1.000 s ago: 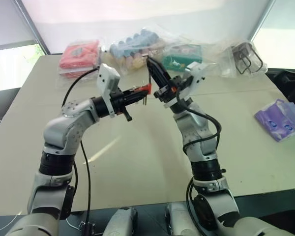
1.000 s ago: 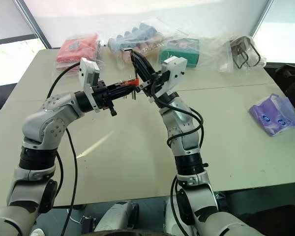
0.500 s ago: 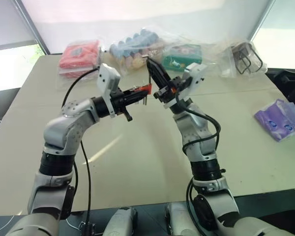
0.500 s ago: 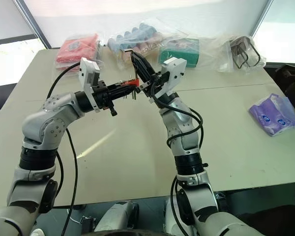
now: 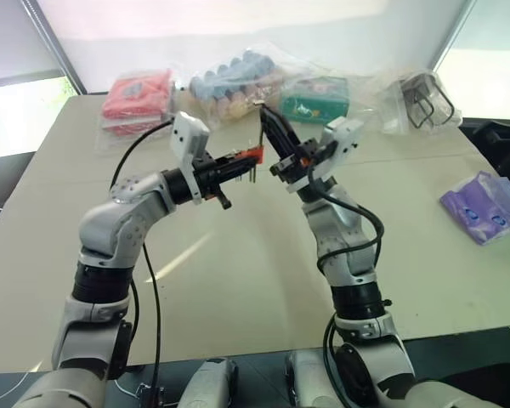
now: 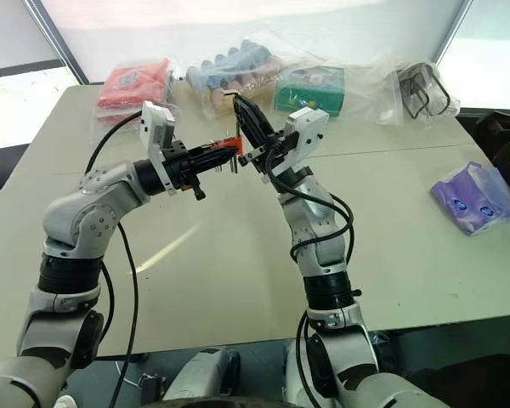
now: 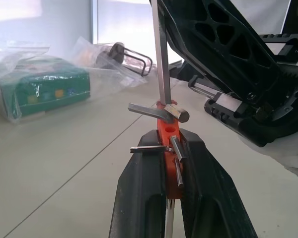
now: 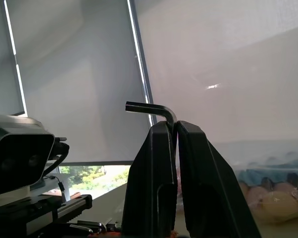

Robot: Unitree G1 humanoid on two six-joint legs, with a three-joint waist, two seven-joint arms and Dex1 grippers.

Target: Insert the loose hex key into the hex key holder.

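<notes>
Head view: left hand (image 5: pixel 242 164) clamping hex key holder (image 5: pixel 253 155) above surface (image 5: pixel 238 280) middle; right hand (image 5: pixel 268 119) pinching loose hex key (image 5: pixel 260 107), just beside holder.
Left wrist view: key shaft (image 7: pixel 160 54) meeting orange holder (image 7: pixel 167 130) top.
Right wrist view: fingers (image 8: pixel 154 163) gripping key below bend (image 8: pixel 151 108).

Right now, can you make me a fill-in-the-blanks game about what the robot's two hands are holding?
1. The left gripper is shut on the ____ hex key holder.
2. The right gripper is shut on the loose ____.
3. In the left wrist view, the loose hex key's long end meets the holder's ____.

Missing words: orange-red; hex key; top
</notes>
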